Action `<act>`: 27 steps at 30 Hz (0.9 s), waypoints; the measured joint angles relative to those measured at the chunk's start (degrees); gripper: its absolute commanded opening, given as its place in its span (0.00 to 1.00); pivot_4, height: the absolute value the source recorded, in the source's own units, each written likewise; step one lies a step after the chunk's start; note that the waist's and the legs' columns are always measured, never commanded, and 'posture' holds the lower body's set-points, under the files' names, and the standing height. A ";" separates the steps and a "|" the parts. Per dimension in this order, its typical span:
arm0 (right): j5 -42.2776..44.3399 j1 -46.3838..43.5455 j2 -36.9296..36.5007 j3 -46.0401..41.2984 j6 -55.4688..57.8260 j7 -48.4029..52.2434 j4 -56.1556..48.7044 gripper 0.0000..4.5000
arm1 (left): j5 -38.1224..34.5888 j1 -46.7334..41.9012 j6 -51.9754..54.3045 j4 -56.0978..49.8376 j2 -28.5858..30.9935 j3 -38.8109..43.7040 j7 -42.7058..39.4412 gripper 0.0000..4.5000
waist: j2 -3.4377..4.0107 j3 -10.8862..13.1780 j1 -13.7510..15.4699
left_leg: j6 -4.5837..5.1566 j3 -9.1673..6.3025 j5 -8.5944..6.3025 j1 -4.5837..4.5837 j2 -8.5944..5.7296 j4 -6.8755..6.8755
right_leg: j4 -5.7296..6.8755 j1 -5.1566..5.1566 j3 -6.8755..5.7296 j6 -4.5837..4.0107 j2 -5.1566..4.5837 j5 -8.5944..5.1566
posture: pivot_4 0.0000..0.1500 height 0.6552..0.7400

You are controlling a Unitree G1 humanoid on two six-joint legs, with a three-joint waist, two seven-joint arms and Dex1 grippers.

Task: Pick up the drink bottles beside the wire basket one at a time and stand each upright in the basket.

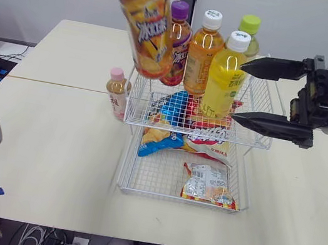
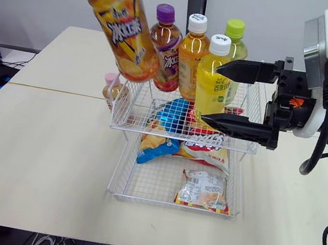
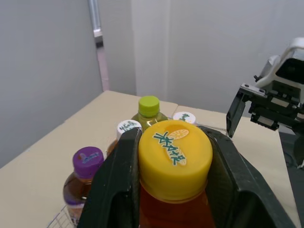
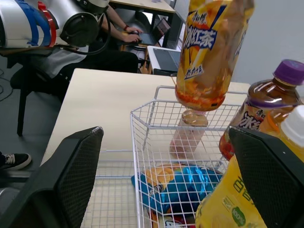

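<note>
A broad yellow cap filled the space between the two black fingers of the left gripper (image 3: 173, 142), which was clamped on the neck end of an amber tea bottle with an orange-and-yellow label (image 1: 146, 24). The bottle hung in the air, tilted, its base lowest and poised above the left edge of the upper white wire basket (image 1: 151, 120), not inside it.

Just below that base, a small pink-capped bottle (image 1: 117, 92) stood upright on the pale table (image 1: 52, 141), right beside the basket's left wall.

Four bottles already stood upright in the basket: a brown one with a purple cap (image 1: 177, 42), an orange one with a white cap (image 1: 201, 56), a yellow one with a white cap (image 1: 224, 76) and a pale one with a green cap (image 1: 249, 33). A blue snack bag (image 1: 173, 108) lay among others in the tray beneath them.

From the other side, the right gripper (image 1: 240, 91) held its fingers wide apart, tips just by the yellow bottle; I could not tell whether they touched it.

A clear snack packet (image 1: 207, 184) lay in the lower wire tray (image 1: 125, 179).
</note>
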 measured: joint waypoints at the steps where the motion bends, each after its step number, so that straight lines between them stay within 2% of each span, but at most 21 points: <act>1: 0.02 0.35 -0.19 -0.41 0.04 -0.40 -0.33 1.00 | 1.18 0.47 -0.96 0.03 -0.94 -1.03 -0.69 0.30 | 0.00 0.00 0.02 | 0.00 0.01 0.00 0.00 0.00 0.00 | 0.00 0.00 0.01 0.00 0.00 0.00 | 1.00 1.00; 11: 0.82 1.89 -2.92 -3.16 0.45 -2.24 -0.91 1.00 | 9.43 4.61 -8.00 2.08 -9.36 -4.25 -3.92 0.30 | 0.00 0.00 0.27 | 0.00 -0.01 0.00 -0.08 -0.02 0.05 | -0.02 0.00 -0.01 0.00 -0.03 0.00 | 1.00 1.00; 20: 2.88 3.38 -3.88 -4.32 1.64 -4.50 -1.90 1.00 | 12.12 5.56 -9.58 3.38 -16.14 -4.36 -3.69 0.30 | 0.00 0.00 0.23 | 0.00 -0.03 0.00 -0.09 -0.02 0.05 | -0.01 -0.01 -0.02 0.00 -0.04 0.00 | 1.00 1.00; 27: 4.21 4.04 -4.91 -5.52 1.79 -5.71 -2.89 1.00 | 14.43 6.50 -12.85 3.67 -19.23 -4.33 -2.81 0.30 | 0.00 0.00 0.34 | 0.00 -0.04 0.00 -0.09 -0.04 0.08 | -0.01 0.02 -0.03 0.01 -0.05 0.01 | 1.00 1.00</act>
